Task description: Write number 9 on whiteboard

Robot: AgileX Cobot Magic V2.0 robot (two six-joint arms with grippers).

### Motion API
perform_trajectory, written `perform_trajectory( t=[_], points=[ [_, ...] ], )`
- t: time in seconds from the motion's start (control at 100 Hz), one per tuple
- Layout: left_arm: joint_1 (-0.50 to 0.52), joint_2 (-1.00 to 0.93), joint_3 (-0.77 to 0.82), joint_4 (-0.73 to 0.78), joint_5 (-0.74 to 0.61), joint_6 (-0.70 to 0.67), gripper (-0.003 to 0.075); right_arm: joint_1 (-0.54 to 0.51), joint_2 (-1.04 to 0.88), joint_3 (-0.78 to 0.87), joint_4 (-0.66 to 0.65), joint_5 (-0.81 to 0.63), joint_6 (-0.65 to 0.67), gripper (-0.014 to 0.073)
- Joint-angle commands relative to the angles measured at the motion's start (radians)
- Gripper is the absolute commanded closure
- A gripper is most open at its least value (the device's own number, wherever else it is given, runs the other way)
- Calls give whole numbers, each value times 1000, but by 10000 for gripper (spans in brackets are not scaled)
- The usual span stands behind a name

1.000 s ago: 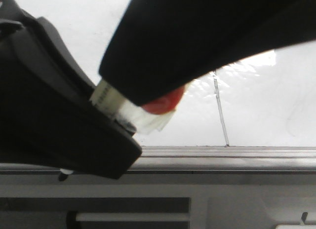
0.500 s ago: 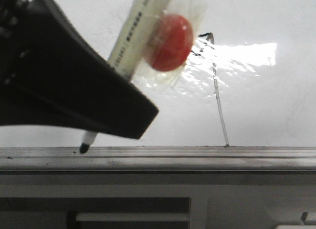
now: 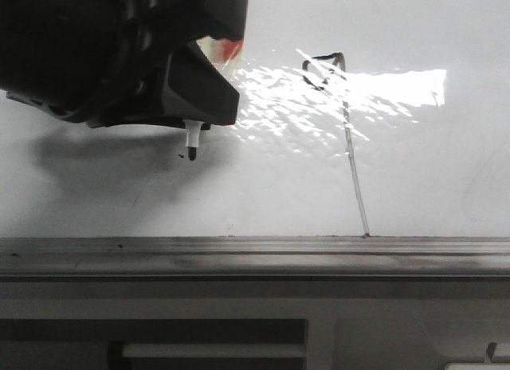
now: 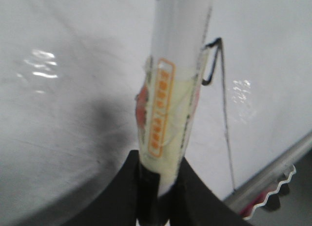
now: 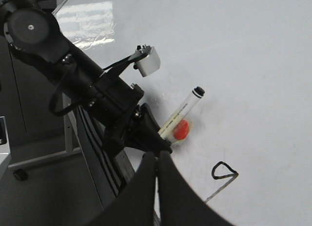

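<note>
Here the whiteboard point(image 3: 446, 171) fills our view, its grey rail along the near edge. The number 9 point(image 3: 344, 123) sits right of centre, loop up, long tail slanting down to the rail. Our left gripper point(image 3: 190, 123) pinches the marker point(image 4: 168, 114), tip just off the board, left of the 9, so it is the nearer arm. Our right gripper point(image 5: 157, 162) shows fingers pressed together, empty.

matte black left arm point(image 5: 73, 84) with round screwed joint, looped cables, small white block.
</note>
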State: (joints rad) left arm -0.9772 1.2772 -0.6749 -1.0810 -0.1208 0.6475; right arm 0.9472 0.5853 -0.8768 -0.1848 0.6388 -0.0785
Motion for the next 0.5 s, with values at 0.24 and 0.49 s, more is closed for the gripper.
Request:
perform_trajectory(
  t=[0.24,0.49],
  points=[
    [-1,35,-26,-137,-160,123,741,-5,4,-27,-28,-64,11,653],
    [1,65,-26,-279,-283,197,741,-5,4,-27,-28,-64,11,653]
  ],
)
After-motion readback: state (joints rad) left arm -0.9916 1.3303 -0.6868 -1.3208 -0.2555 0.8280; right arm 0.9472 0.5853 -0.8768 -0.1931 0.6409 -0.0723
